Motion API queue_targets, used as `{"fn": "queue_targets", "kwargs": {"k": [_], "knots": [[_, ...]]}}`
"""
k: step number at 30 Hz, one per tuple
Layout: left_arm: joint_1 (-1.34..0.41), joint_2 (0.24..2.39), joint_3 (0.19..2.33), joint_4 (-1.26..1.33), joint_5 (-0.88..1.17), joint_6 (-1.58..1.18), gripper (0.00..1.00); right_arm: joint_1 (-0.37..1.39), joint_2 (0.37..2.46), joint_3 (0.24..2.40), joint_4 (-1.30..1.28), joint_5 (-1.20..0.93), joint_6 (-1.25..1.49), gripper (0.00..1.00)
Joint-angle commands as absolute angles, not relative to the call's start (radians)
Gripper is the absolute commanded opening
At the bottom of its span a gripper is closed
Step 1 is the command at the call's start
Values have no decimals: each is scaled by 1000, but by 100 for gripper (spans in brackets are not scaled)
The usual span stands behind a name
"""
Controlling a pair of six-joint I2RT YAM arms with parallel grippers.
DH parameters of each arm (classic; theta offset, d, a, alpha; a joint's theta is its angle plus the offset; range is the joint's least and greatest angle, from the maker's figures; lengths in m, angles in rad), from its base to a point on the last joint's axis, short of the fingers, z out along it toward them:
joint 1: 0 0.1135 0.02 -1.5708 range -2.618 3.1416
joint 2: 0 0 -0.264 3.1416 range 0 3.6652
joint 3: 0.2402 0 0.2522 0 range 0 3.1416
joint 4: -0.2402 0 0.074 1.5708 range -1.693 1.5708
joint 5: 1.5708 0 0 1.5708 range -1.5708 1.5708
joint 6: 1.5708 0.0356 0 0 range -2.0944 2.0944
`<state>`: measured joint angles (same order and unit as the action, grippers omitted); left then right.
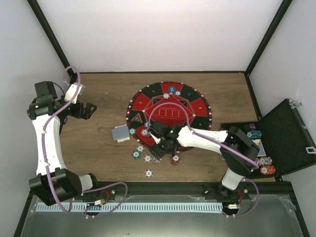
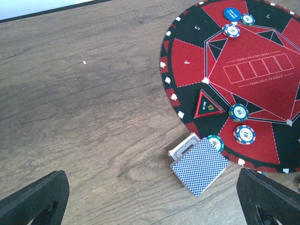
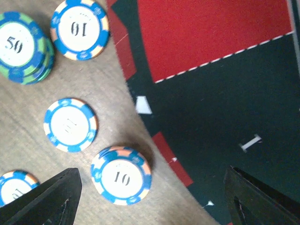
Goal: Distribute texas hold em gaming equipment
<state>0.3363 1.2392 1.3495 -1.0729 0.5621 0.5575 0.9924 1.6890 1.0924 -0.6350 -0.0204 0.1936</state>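
My right gripper [image 1: 159, 144] is open and empty, hovering low over the near-left rim of the round mat [image 1: 170, 116]. In its wrist view the gripper [image 3: 152, 204] frames a blue-and-orange "10" chip stack [image 3: 121, 175] just inside its left finger. Other "10" chips [image 3: 70, 124] [image 3: 79, 29] and a teal "50" stack [image 3: 21, 47] lie on the wood. My left gripper [image 1: 89, 109] is open and empty, far left of the mat. Its view shows the card deck [image 2: 200, 165] with a teal chip [image 2: 215, 142] beside it, and chips on the mat [image 2: 244, 134].
The open black case [image 1: 286, 138] at the right holds more chips [image 1: 266, 170]. Loose chips [image 1: 148, 173] lie near the front edge. A blue button [image 2: 230, 13] and a triangular marker [image 2: 207, 105] sit on the mat. Bare wood [image 2: 93, 117] stretches left of the mat.
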Motion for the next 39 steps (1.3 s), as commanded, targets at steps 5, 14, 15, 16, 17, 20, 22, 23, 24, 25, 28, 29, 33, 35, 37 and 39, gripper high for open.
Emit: {"fn": "queue_targets", "kwargs": {"k": [5, 14, 15, 16, 17, 20, 22, 23, 24, 25, 28, 29, 33, 35, 37, 39], "knots": [[342, 1223, 1379, -1086, 572, 567, 100, 1046, 1672, 1055, -607, -88, 207, 84], [342, 1226, 1387, -1089, 561, 572, 100, 1063, 1726, 1039, -592, -86, 209, 75], [342, 1226, 1387, -1089, 561, 572, 100, 1065, 1732, 1041, -592, -81, 210, 74], [342, 1226, 1388, -1090, 559, 572, 100, 1065, 1736, 1043, -593, -76, 210, 72], [342, 1226, 1389, -1090, 559, 573, 100, 1066, 1741, 1045, -594, -74, 210, 71], [342, 1227, 1394, -1091, 554, 573, 100, 1068, 1752, 1050, -594, -71, 208, 67], [342, 1227, 1398, -1093, 551, 575, 100, 1069, 1756, 1051, -595, -64, 208, 63], [342, 1227, 1399, -1093, 551, 577, 100, 1070, 1757, 1051, -595, -60, 208, 61], [342, 1227, 1400, -1094, 551, 578, 100, 1071, 1758, 1051, -596, -57, 209, 58], [342, 1227, 1400, -1094, 549, 579, 100, 1072, 1759, 1052, -597, -53, 210, 55], [342, 1229, 1401, -1093, 549, 579, 100, 1073, 1765, 1057, -598, -51, 212, 48], [343, 1229, 1401, -1093, 548, 577, 100, 1074, 1768, 1059, -600, -49, 213, 46], [342, 1228, 1401, -1092, 549, 577, 100, 1077, 1775, 1067, -606, -45, 211, 37], [342, 1227, 1401, -1092, 546, 580, 100, 1078, 1768, 1069, -609, -43, 212, 32], [342, 1227, 1399, -1092, 545, 581, 100, 1078, 1758, 1072, -610, -40, 215, 26], [342, 1227, 1399, -1092, 544, 581, 100, 1078, 1746, 1077, -614, -25, 219, 24]]}}
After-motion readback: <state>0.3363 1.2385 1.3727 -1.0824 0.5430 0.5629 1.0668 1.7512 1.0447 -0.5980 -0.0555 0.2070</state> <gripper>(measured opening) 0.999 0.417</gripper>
